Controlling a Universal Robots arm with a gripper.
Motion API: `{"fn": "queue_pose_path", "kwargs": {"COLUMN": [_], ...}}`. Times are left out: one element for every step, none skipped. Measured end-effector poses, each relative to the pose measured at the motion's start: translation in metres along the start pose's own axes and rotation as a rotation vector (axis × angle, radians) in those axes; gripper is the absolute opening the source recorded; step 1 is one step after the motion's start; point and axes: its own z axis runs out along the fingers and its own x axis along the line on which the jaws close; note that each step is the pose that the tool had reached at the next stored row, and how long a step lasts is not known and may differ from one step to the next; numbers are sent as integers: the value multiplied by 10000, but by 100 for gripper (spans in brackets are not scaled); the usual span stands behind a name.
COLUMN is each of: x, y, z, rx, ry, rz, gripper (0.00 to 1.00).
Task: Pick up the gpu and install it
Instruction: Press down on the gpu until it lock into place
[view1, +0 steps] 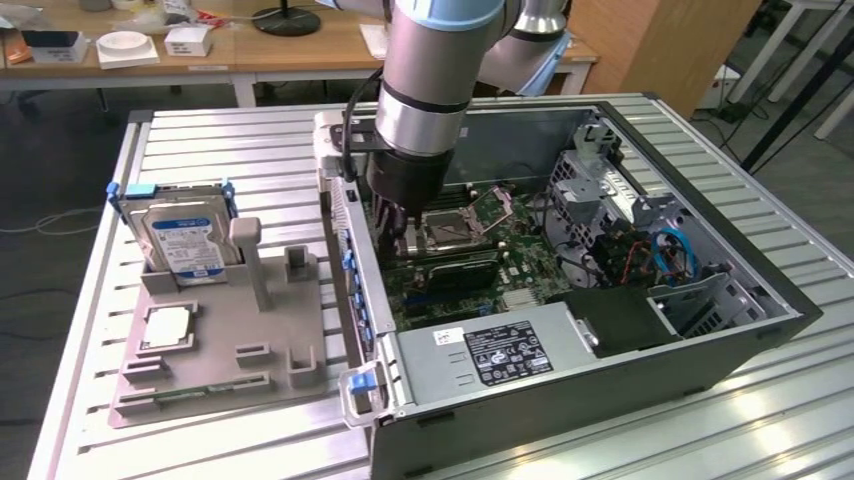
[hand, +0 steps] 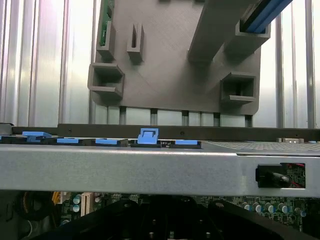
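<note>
The arm reached down into the open computer case (view1: 747, 300), which lay on its side on the ribbed metal surface (view1: 200, 140). The claw (view1: 395, 232) sat low inside the case, over the motherboard (view1: 521, 285) and close to the case wall that carries the blue clips (view1: 350, 300). Its fingers were closed together. What they gripped could not be made out in the exterior view; a dark, flat edge (hand: 165, 220) lay just under the wrist camera, above the motherboard's capacitors, but it could not be told for certain that this was the gpu.

Beside the case, toward the exterior view's left, a grey holder tray (view1: 214, 370) rested on the surface. At its far end a silver hard drive (view1: 187, 245) with a blue-and-white label stood upright in a bracket. A square chip (view1: 166, 328) lay flat nearer the middle, and a narrow green memory stick (view1: 200, 390) lay along the tray's near edge. In the wrist view the tray (hand: 170, 75) lay beyond the case's metal rim (hand: 150, 170) with its blue clips (hand: 148, 136).
</note>
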Motion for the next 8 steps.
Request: {"fn": "queue_pose_path", "kwargs": {"x": [0,0,0,0,0,0,0,0], "y": [-3,-3,-3,-3,-3,-3,-3,-3], "z": [0,0,0,0,0,0,0,0], "rx": [1,1,1,0,1,1,0,0], "ry": [0,0,0,0,0,0,0,0], "rz": [-1,-1,-1,-1,0,-1,0,-1], "gripper": [11,11,11,11,11,11,11,11]}}
